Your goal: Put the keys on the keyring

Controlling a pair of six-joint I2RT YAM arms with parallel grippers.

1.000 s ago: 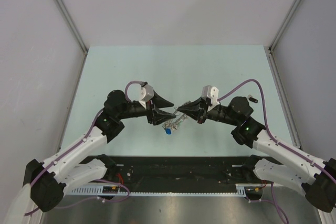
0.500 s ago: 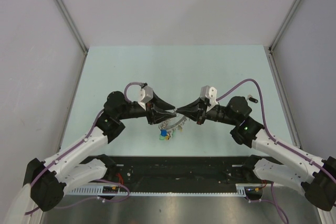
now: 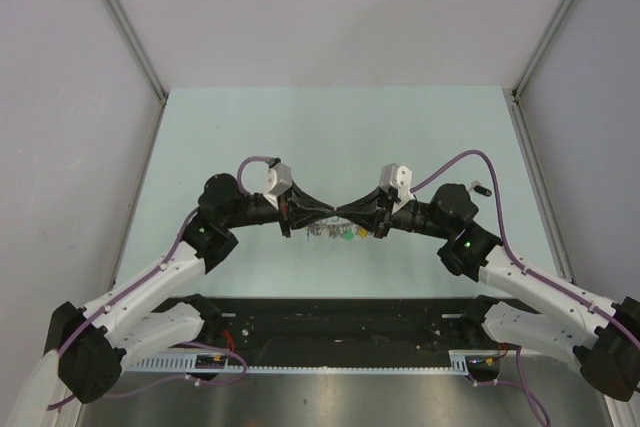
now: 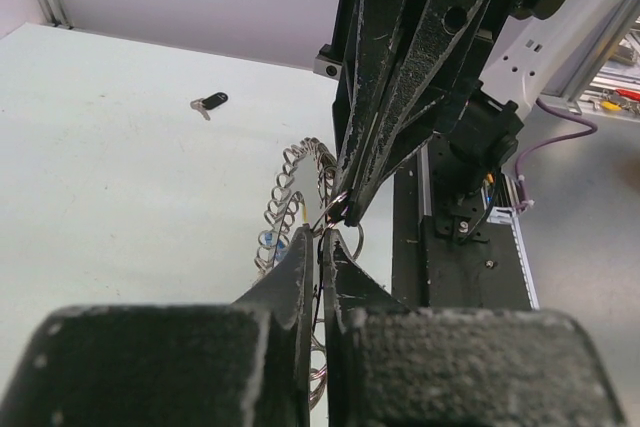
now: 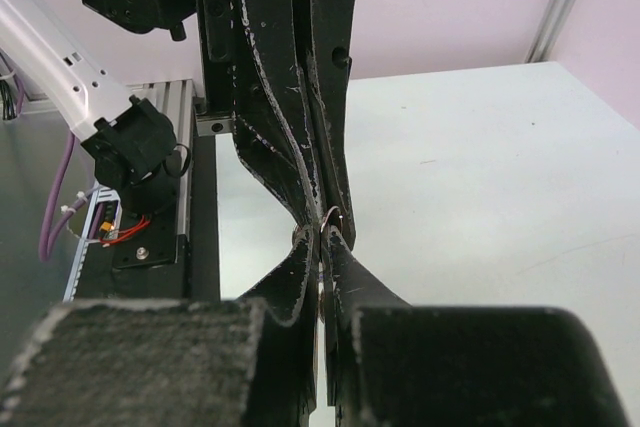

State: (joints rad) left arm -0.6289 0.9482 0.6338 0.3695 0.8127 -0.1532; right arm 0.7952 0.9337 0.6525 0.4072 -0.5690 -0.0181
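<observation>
Over the table's middle my left gripper and right gripper meet tip to tip. Both are shut on the thin wire of the grey coiled keyring, which hangs just below them. A green and a yellow key dangle from it. In the left wrist view my left gripper pinches a wire strand, and the coil curves away to the left with a blue key head behind it. In the right wrist view my right gripper is shut, with a small ring at its tips.
A black-headed key lies alone on the pale table at the far right, also seen in the left wrist view as the black key. The black mounting rail runs along the near edge, and grey walls stand on three sides.
My left gripper has closed to meet the right gripper's tips. The keyring with its keys swung a little just beneath both tips.
</observation>
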